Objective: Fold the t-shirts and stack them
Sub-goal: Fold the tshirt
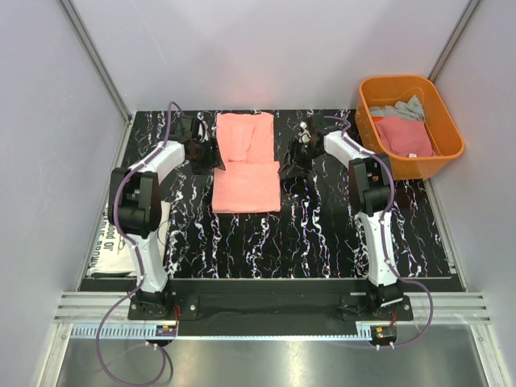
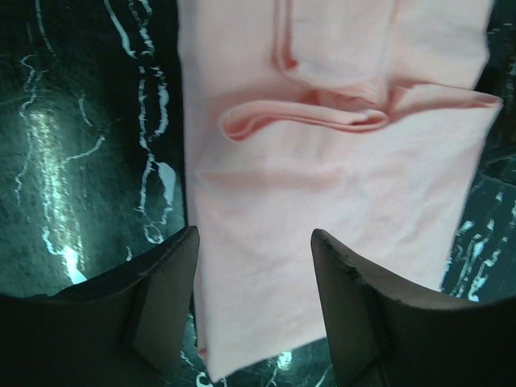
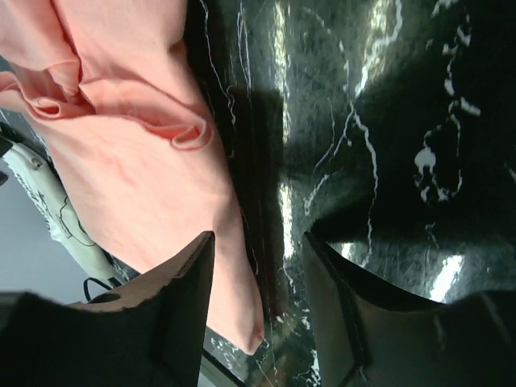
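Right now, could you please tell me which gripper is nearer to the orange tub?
Right. The right gripper hovers beside the salmon-pink t-shirt, at its right edge, with the orange tub farther to its right. The left gripper is beside the shirt, at its left edge.

so the salmon-pink tee [image 1: 246, 165] lies flat between the left claw [image 1: 201, 151] and right claw [image 1: 300, 149], just beside both. The near half is a tidy square, the far half narrower, with a rumpled fold across the middle. The white lettered tee [image 1: 121, 242] lies to the left of the left claw. The grey tee [image 1: 399, 110] and deeper pink tee [image 1: 405, 137] sit bunched together off to the right claw's right.
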Tool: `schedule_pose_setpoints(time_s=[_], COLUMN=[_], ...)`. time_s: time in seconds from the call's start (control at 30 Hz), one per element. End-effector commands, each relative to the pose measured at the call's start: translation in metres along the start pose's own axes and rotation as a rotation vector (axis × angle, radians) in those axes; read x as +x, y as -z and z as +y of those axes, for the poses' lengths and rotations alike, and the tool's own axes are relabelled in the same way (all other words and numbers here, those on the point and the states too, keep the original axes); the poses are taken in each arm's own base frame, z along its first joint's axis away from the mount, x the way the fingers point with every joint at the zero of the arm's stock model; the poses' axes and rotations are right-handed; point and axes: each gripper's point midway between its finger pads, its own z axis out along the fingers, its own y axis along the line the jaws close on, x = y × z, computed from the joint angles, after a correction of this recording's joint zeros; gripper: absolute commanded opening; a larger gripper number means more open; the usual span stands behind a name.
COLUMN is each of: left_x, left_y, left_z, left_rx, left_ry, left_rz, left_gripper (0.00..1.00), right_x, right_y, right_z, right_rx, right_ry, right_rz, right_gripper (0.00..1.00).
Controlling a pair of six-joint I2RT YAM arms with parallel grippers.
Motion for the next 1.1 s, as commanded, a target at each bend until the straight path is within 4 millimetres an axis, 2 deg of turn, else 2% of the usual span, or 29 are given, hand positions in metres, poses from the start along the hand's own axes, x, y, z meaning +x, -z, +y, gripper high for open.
schedule_pose_setpoints(time_s=[0.0,0.17,0.27,0.3,0.37,0.47,0.5,0.53,0.6,0.67,0.77,0.93,0.97,1.0,1.07], left_x=[-0.019,-0.031,-0.039,-0.040,-0.042,-0.045,-0.045,-0.044,-0.042,-0.041,-0.041,-0.046,-0.048,-0.049,-0.050], left_y=[-0.010,-0.026,-0.035,-0.039,-0.042,-0.046,-0.048,-0.050,-0.053,-0.053,-0.051,-0.048,-0.047,-0.047,-0.047], left_z=[0.018,0.027,0.028,0.028,0.029,0.029,0.029,0.028,0.026,0.026,0.028,0.030,0.029,0.028,0.028], left_rx=[-0.042,-0.034,-0.024,-0.021,-0.016,-0.015,-0.008,0.001,0.022,0.027,0.022,0.027,0.031,0.034,0.038], left_ry=[-0.016,-0.008,0.005,0.015,0.022,0.033,0.035,0.032,0.035,0.038,0.039,0.052,0.053,0.059,0.064], left_rz=[-0.023,-0.015,-0.015,-0.012,-0.010,-0.010,-0.004,0.001,0.014,0.020,0.018,0.008,0.003,0.002,0.001], left_gripper=[0.64,0.63,0.59,0.58,0.54,0.52,0.52,0.52,0.53,0.53,0.47,0.32,0.30,0.28,0.19], right_x=[-0.030,-0.049,-0.056,-0.058,-0.059,-0.061,-0.061,-0.061,-0.060,-0.056,-0.051,-0.040,-0.040,-0.040,-0.042], right_y=[0.001,-0.009,-0.012,-0.012,-0.015,-0.015,-0.015,-0.015,-0.015,-0.014,-0.011,-0.007,-0.008,-0.009,-0.010], right_z=[0.016,0.027,0.037,0.039,0.044,0.045,0.045,0.045,0.044,0.041,0.039,0.039,0.039,0.039,0.043], right_rx=[-0.034,-0.078,-0.111,-0.118,-0.141,-0.146,-0.146,-0.146,-0.136,-0.128,-0.114,-0.106,-0.106,-0.106,-0.113], right_ry=[0.082,0.092,0.082,0.078,0.061,0.051,0.052,0.048,0.051,0.048,0.054,0.066,0.064,0.065,0.075], right_rz=[-0.087,-0.107,-0.110,-0.112,-0.103,-0.102,-0.102,-0.100,-0.100,-0.089,-0.080,-0.065,-0.065,-0.063,-0.068], right_gripper=[0.53,0.40,0.29,0.19,0.16,0.16,0.19,0.33,0.42,0.47,0.50,0.50,0.49,0.42,0.35])
